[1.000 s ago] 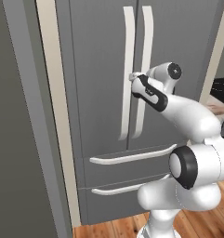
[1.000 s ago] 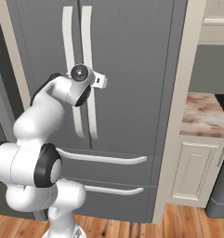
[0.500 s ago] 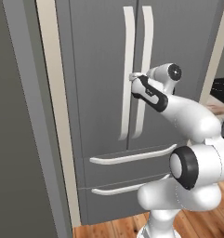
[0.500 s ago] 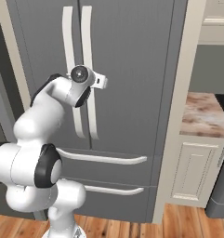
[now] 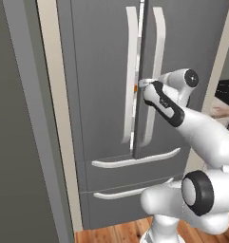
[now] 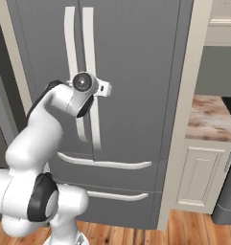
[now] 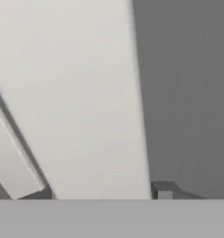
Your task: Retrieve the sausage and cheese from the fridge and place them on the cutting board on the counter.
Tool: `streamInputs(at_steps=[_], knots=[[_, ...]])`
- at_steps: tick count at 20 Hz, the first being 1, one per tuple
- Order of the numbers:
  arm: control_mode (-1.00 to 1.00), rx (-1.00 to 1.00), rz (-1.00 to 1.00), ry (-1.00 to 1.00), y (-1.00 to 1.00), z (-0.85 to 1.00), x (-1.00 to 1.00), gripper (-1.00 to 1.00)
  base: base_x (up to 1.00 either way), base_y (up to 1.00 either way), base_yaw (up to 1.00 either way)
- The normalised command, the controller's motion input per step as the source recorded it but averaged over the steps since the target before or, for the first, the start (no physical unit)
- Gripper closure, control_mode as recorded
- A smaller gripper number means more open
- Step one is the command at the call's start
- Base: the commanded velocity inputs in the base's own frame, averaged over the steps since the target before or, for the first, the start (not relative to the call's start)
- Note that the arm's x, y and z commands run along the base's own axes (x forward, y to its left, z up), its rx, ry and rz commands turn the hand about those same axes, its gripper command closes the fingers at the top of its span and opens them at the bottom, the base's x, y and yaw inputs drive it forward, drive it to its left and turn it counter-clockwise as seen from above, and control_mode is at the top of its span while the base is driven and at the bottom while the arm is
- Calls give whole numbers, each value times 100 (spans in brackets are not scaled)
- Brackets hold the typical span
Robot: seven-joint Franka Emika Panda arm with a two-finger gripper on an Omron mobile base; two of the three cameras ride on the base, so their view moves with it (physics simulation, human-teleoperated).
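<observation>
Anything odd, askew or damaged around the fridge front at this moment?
Nothing looks damaged or spilled. The fridge has a thin gap at the seam between its doors, with a speck of orange showing through in the left base view. The gripper sits at the right door handle, fingers closed around it.

Both base views face the fridge (image 5: 106, 95) from opposite sides; hand view hugs its handle (image 7: 76, 102).
</observation>
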Motion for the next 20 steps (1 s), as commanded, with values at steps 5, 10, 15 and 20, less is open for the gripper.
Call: streamInputs(at_steps=[5,10,15,20], knots=[[-100,1,1,1,-58,66,-100,100,0,0,0],[-100,0,0,12,-91,49,-91,100,0,0,0],[-100,0,0,12,-100,52,-100,100,0,0,0],[-100,1,0,12,-95,49,-100,100,0,0,0]])
